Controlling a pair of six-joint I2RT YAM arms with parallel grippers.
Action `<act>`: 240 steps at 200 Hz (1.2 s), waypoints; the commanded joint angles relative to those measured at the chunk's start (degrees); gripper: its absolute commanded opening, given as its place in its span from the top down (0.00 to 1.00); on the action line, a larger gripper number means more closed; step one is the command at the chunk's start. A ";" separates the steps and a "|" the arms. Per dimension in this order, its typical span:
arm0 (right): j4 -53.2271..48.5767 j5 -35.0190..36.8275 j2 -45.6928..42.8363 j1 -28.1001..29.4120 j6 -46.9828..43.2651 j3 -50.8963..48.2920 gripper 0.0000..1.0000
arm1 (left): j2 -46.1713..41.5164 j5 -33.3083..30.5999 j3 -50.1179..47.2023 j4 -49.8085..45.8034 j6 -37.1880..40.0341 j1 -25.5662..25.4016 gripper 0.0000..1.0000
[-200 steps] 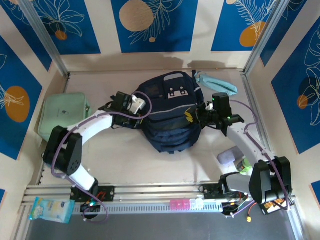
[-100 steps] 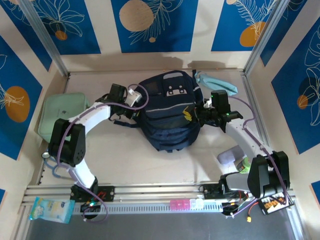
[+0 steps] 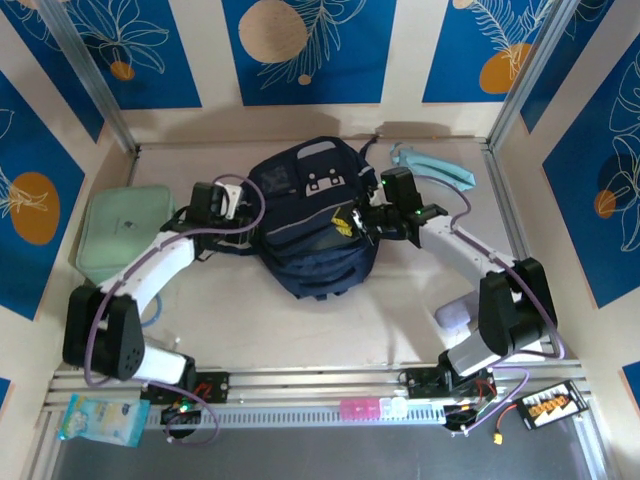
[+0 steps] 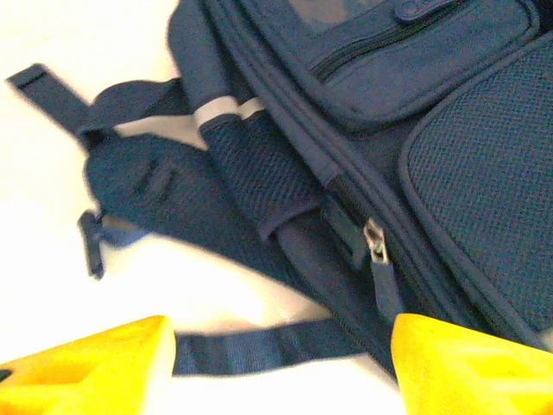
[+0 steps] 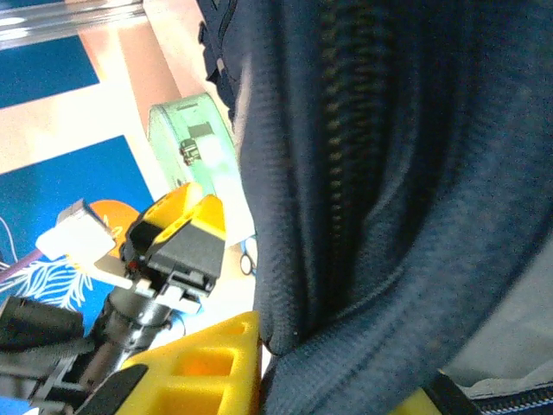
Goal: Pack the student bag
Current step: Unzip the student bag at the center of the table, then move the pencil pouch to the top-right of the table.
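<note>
The student bag (image 3: pixel 312 235), a navy-blue backpack with a white buckle patch, lies in the middle of the table. My left gripper (image 3: pixel 240 212) is at the bag's left side. In the left wrist view the left gripper (image 4: pixel 281 367) stands open, with a loose dark strap (image 4: pixel 259 350) lying across the gap and a zip pull (image 4: pixel 378 251) just beyond it. My right gripper (image 3: pixel 362 220) is at the bag's right side. In the right wrist view the right gripper (image 5: pixel 333 389) is shut on a fold of the bag's fabric (image 5: pixel 389 216) beside a zip.
A pale mint-green zip case (image 3: pixel 125 230) lies at the left wall. A light blue cloth item (image 3: pixel 432 165) is at the back right. A small greyish object (image 3: pixel 458 313) lies by the right arm's base. A blue packet (image 3: pixel 100 420) rests on the front rail.
The bag has slid left and turned, carried by my right gripper. My left gripper has moved left, opened and let go of what it held.
</note>
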 commanded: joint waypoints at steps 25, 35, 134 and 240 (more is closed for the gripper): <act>-13.47 3.26 -0.36 -1.68 -13.91 6.46 0.49 | -9.67 -11.82 -2.48 -8.76 -7.33 0.31 0.19; -20.10 6.02 -2.02 -3.29 -18.62 8.23 0.41 | -11.98 -12.48 -2.32 -9.39 -7.68 0.28 0.15; -22.25 23.80 0.38 -23.82 -32.98 14.52 0.27 | -19.36 -10.92 -0.34 -1.46 -11.97 0.30 0.00; -21.36 32.74 47.50 -28.81 -36.45 65.68 0.02 | -20.22 4.19 0.08 -3.92 -12.16 0.26 0.00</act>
